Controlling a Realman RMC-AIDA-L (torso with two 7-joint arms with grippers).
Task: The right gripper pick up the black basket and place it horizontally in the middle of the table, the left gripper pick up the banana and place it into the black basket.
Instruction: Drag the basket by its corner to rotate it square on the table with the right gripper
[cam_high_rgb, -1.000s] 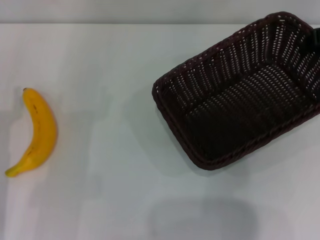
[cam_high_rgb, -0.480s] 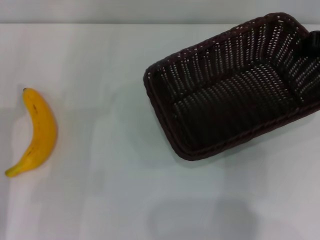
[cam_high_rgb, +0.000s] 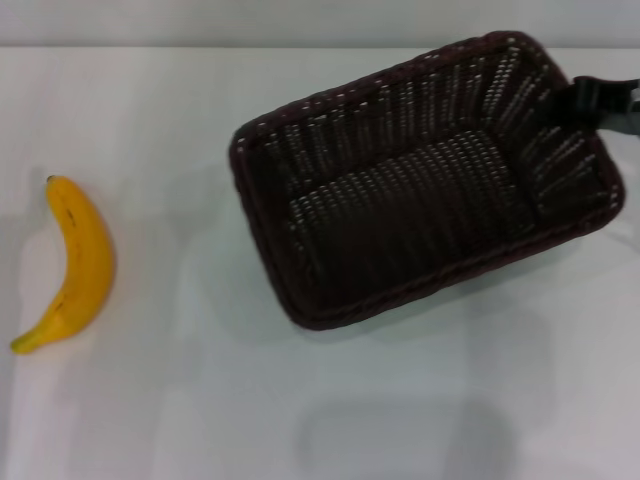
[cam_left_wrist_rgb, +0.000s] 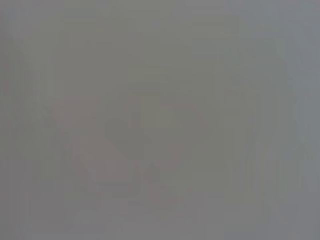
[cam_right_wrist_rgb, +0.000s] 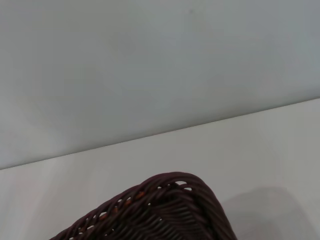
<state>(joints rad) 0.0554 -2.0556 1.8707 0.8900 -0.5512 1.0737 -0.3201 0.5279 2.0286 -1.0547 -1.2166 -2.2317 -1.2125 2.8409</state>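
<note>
Right pincer (cam_high_rgb: 590, 103): enters at the right edge of the head view, dark body sitting at the right-hand rim of the black basket (cam_high_rgb: 420, 180); it appears clamped on that rim, though its fingertips are hidden by the weave. The basket lies skewed in the right half of the white desk (cam_high_rgb: 200, 400), its near-left corner lowest in the view. The right wrist view shows only a braided corner of the basket (cam_right_wrist_rgb: 165, 210) over the desk. The banana (cam_high_rgb: 78, 262) lies well apart at the far left, untouched. Left pincer: not visible; its wrist view is a featureless grey.
</note>
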